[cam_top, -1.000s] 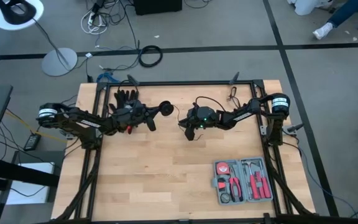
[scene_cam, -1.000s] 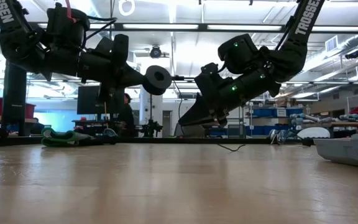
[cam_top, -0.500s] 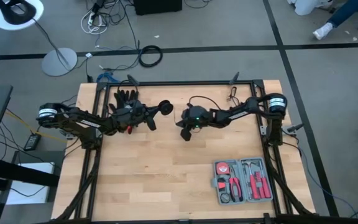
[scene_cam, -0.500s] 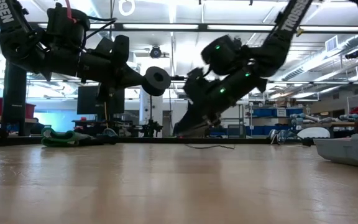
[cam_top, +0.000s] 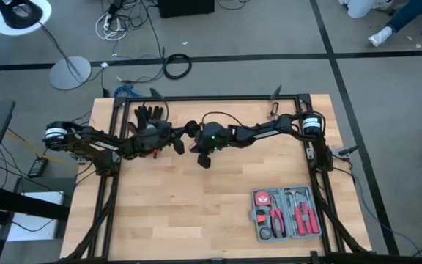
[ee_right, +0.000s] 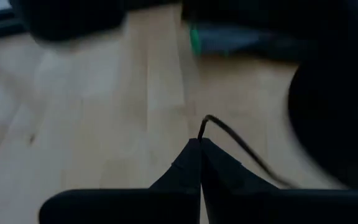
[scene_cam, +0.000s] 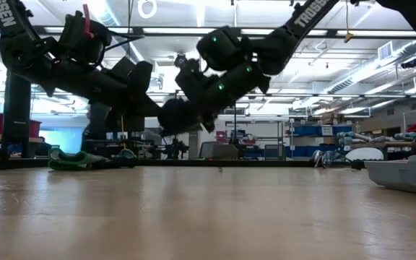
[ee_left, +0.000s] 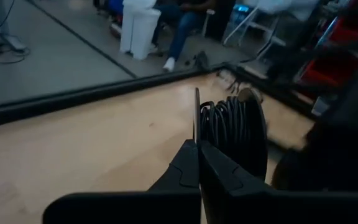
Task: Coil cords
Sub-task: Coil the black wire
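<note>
Above the far middle of the tabletop [cam_top: 196, 213], both grippers meet in the air. The left gripper [ee_left: 197, 152] has its jaws closed on the rim of the round disc, held upright with many turns of thin black wire already wound on it. The right gripper [ee_right: 199, 144] has its jaws closed on the free wire [ee_right: 241, 146], close beside the disc. Farther out lie a black glove [cam_top: 149, 114] at the far left edge and a tool case [cam_top: 286, 213] at the near right. Coiling appears well advanced; a short tail remains to wrap.
</note>
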